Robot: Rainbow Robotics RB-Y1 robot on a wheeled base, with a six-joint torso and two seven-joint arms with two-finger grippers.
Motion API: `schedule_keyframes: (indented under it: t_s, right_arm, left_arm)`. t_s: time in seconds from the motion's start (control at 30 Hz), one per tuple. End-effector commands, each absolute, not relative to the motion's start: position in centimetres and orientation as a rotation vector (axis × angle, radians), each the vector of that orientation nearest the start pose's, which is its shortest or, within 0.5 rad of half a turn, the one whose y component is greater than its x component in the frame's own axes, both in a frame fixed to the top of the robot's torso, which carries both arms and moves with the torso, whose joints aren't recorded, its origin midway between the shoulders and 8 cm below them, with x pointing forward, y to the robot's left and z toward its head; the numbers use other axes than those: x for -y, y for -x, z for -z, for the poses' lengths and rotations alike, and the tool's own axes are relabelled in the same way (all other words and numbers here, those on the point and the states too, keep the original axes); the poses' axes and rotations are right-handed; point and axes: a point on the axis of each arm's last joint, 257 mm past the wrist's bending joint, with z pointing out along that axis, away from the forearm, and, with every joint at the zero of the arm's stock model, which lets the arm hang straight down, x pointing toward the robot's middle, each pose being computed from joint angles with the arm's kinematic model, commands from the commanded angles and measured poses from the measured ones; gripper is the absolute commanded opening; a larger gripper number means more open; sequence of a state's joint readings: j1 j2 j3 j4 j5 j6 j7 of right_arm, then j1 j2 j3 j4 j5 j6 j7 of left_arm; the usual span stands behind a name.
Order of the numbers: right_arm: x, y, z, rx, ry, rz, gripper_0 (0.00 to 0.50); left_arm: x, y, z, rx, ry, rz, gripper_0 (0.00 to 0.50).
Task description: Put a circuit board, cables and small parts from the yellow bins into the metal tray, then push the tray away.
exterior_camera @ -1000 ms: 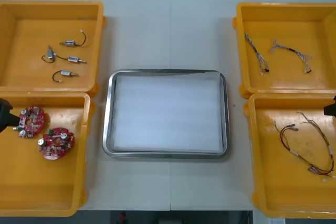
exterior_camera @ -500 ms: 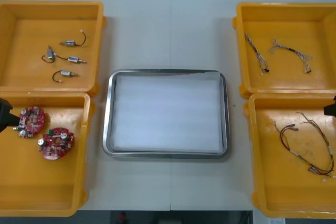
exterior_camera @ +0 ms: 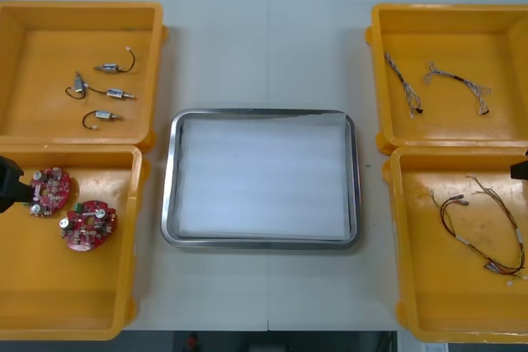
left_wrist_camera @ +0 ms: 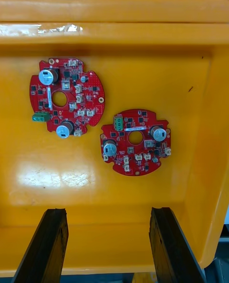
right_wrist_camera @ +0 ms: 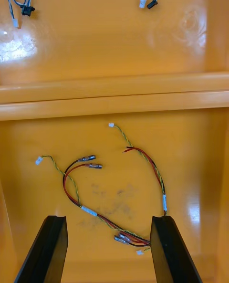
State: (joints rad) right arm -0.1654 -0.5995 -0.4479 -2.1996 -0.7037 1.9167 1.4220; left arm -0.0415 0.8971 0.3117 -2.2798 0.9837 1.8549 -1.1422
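Circuit boards: two, lying apart in yellow bin left of metal tray. Left gripper poised over them, fingers spread wide, empty. Right gripper likewise wide over red and yellow cables right of tray, seemingly clear of them.

Yellow bins: glossy smooth plastic.
Metal tray: shiny metal rim, matt white inside.
Worktop: smooth, matt, light.
Circuit boards: red faces, shiny metal caps.
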Motion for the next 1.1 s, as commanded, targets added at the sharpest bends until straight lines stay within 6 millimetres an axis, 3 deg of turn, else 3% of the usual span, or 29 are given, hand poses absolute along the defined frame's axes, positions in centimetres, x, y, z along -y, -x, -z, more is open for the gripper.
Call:
schedule_keyframes:
  t_s: [0.03,0.23,0.67,0.87,1.1]
  right_arm:
    - [38.7,-39.2,13.1,-2.511,-0.080,0.031,0.500]
    - [39.0,-38.8,13.2,-2.510,-0.076,0.038,0.500]
    - [42.7,-35.4,15.0,-2.594,-0.071,0.148,0.500]
    - [43.7,-32.9,16.8,-2.683,-0.025,0.131,0.500]
    - [45.0,-33.0,17.3,-2.665,-0.006,0.135,0.500]
  left_arm:
    - [-36.8,-34.1,18.4,-2.740,-0.052,-0.048,0.500]
    - [-36.6,-34.2,18.1,-2.732,-0.053,-0.028,0.500]
    - [-37.0,-36.0,18.2,-2.693,-0.053,0.035,0.500]
    - [-38.6,-37.0,18.8,-2.683,-0.083,0.029,0.500]
    - [-40.5,-38.1,19.9,-2.667,-0.106,0.019,0.500]
